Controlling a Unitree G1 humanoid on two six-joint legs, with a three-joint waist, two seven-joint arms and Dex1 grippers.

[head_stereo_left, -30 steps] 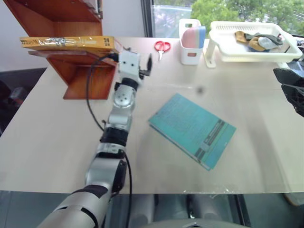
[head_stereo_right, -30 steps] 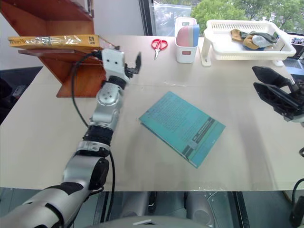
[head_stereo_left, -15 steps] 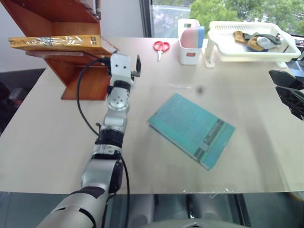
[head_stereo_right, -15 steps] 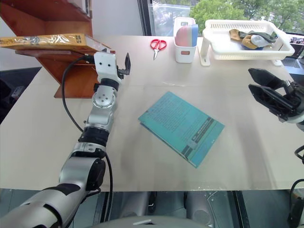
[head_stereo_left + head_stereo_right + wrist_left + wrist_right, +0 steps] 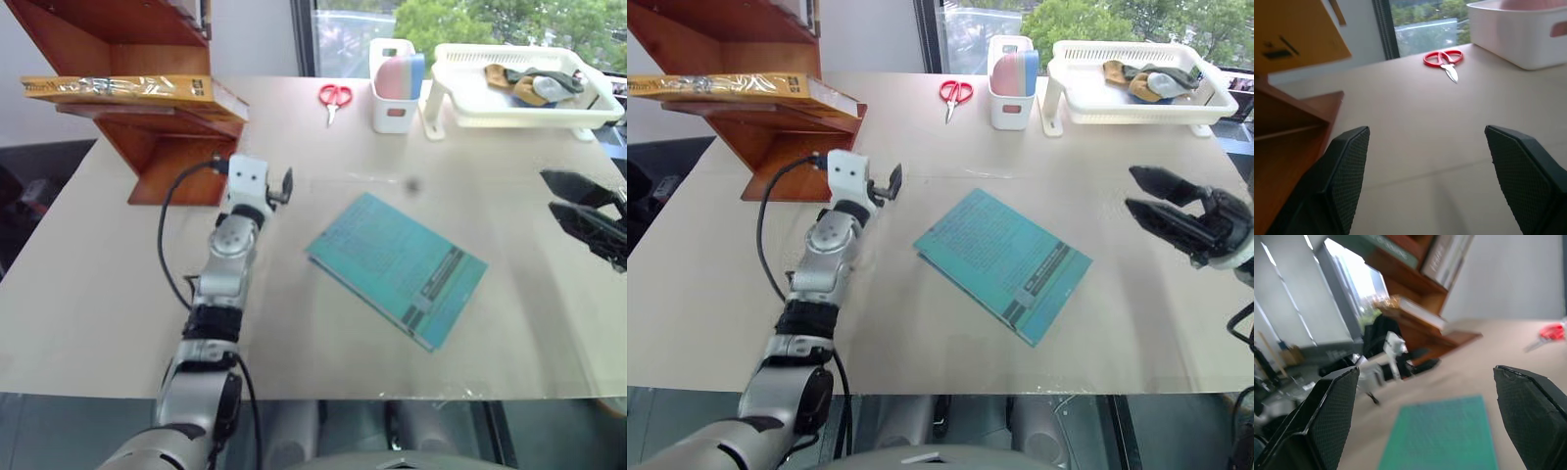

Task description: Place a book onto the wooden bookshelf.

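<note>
Your left gripper (image 5: 884,183) has dropped away, fingers spread empty; the thick yellow-orange wrapped book (image 5: 122,88) rests on the reddish-brown wooden bookshelf (image 5: 157,137). Placement looks done.

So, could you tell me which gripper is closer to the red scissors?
The left. The left gripper is open over the table, nearer the robot than the red scissors. The right gripper, also open, hovers far off toward the table's right edge.
</note>
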